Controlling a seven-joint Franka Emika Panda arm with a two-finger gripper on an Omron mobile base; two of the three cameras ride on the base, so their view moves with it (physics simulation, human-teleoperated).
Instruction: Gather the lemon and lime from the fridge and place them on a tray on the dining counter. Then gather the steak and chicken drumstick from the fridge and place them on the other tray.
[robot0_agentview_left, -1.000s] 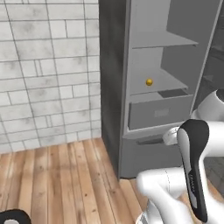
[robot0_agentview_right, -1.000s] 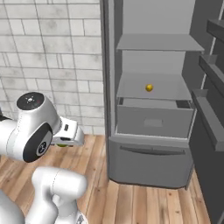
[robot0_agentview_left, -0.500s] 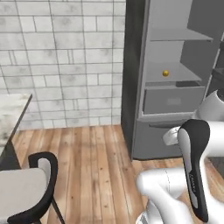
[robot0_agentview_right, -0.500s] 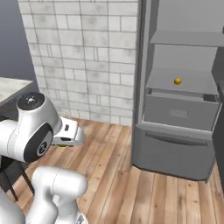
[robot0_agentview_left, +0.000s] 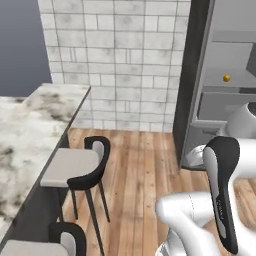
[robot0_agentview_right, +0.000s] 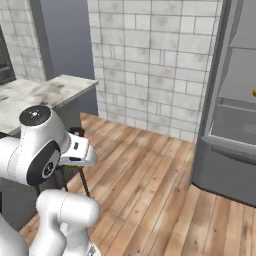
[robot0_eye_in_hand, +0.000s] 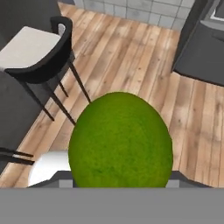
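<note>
A green lime (robot0_eye_in_hand: 120, 140) sits close in front of the hand camera, and my gripper (robot0_agentview_right: 76, 156) is shut on it; its fingertips are hidden behind the fruit. The hand hangs low at the arm's left side, above the wood floor. The small yellow lemon (robot0_agentview_left: 226, 78) lies on a shelf inside the open grey fridge (robot0_agentview_left: 220, 115), also glimpsed as the lemon (robot0_agentview_right: 254, 92) at the right edge, in the fridge (robot0_agentview_right: 235, 130). The white marble dining counter (robot0_agentview_left: 30, 125) runs along the left, seen too as the counter (robot0_agentview_right: 40, 92). Both trays, the steak and the chicken drumstick are out of view.
Black-backed stools (robot0_agentview_left: 80, 167) stand against the dining counter; one stool (robot0_eye_in_hand: 37, 48) is just below and left of the hand. A grey brick wall (robot0_agentview_left: 120, 60) closes the back. Wood floor (robot0_agentview_right: 150, 175) lies between the counter and the fridge.
The base has swung left, so the fridge has slid to the right of both views while the counter and stools have come in. The lime stays in my gripper.
</note>
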